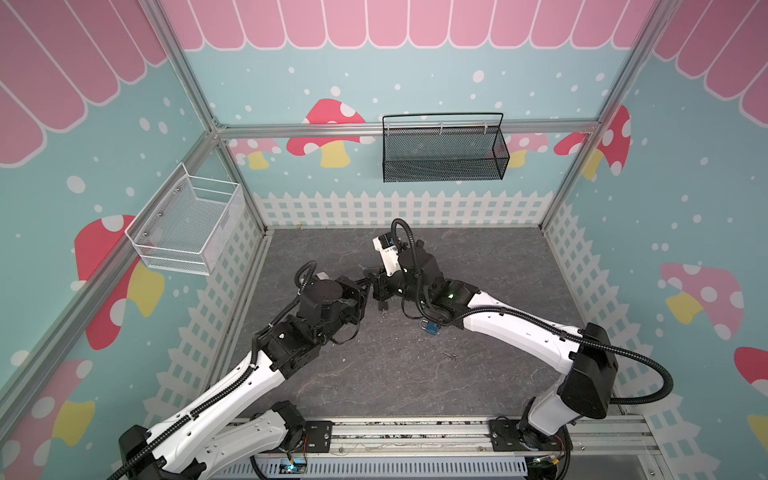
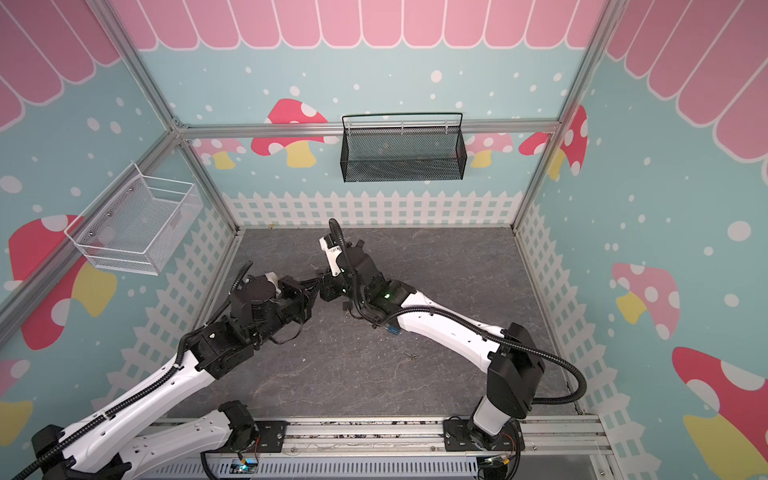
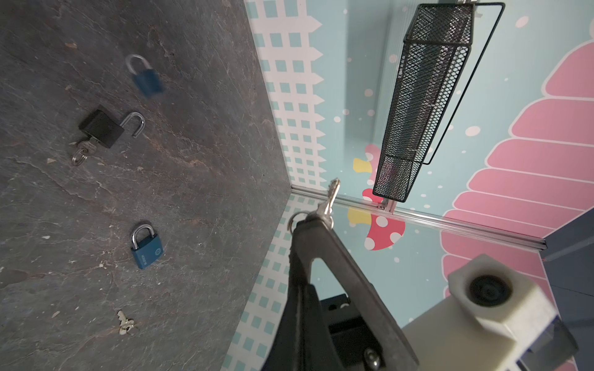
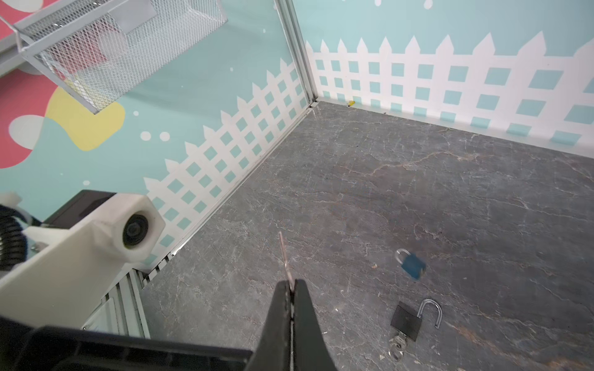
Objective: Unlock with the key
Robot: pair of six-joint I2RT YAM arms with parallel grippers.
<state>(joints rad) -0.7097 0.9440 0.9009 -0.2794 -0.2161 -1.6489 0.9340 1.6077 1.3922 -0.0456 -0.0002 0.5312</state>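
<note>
Below the left gripper [image 3: 313,221] and right gripper [image 4: 291,284], both clenched, only the right one on the key [image 3: 331,199], the black lock [image 3: 101,128] is open, the blue locks [image 3: 146,249] not yet.

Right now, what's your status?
Left gripper shut on nothing. Right gripper shut on thin key. Blue padlock closed on table; black padlock open. No obstruction seen.

- Black mesh basket [image 1: 442,151] hangs on the back-wall rail.
- White mesh basket [image 1: 220,224] is mounted on the left wall.
- Grey stone-look tabletop [image 1: 498,257].
- Mushroom print [image 1: 324,110] and white fence print [image 1: 399,208] on the walls.
</note>
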